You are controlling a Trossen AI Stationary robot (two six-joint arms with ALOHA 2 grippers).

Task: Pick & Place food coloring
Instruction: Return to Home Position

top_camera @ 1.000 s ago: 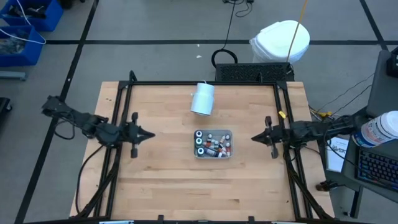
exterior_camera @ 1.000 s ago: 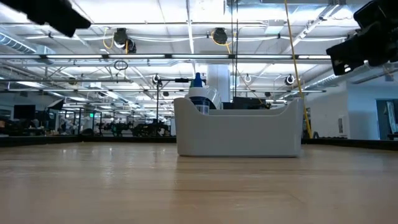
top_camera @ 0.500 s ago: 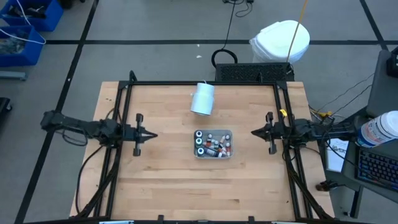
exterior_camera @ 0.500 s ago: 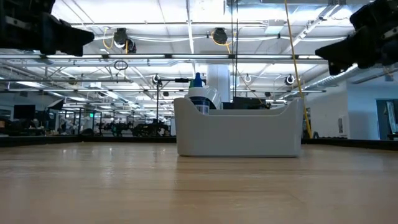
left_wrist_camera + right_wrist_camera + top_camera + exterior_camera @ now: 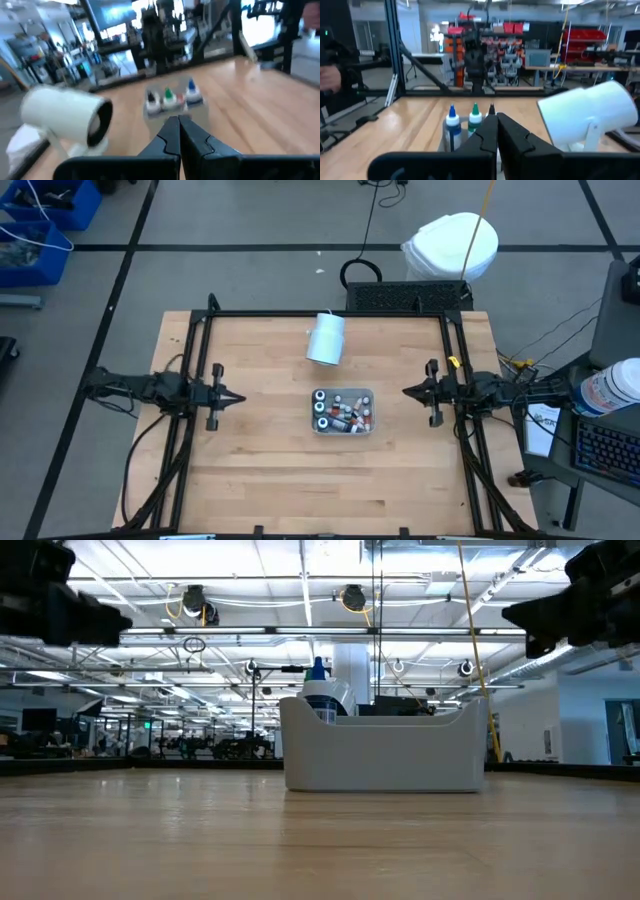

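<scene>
The food coloring bottles (image 5: 342,413) stand and lie packed inside a pale grey-blue tray (image 5: 368,394) at the table's middle; their tips (image 5: 168,95) (image 5: 452,118) rise above the tray wall (image 5: 380,755). My left gripper (image 5: 240,398) hovers left of the tray, fingers shut and pointing at it (image 5: 178,120). My right gripper (image 5: 406,392) hovers right of the tray, also shut and aimed at it (image 5: 495,118). Neither touches anything.
A pale blue-white cylinder (image 5: 326,338) is held up on a footed stand near the table's far edge, beyond the tray. A black frame (image 5: 330,314) rims the table. Bare wood lies between each gripper and the tray and along the near side.
My left arm has drawn back toward the table's left edge and come lower in the low view. My right gripper has edged a little toward the tray. The tray and bottles have stayed put.
</scene>
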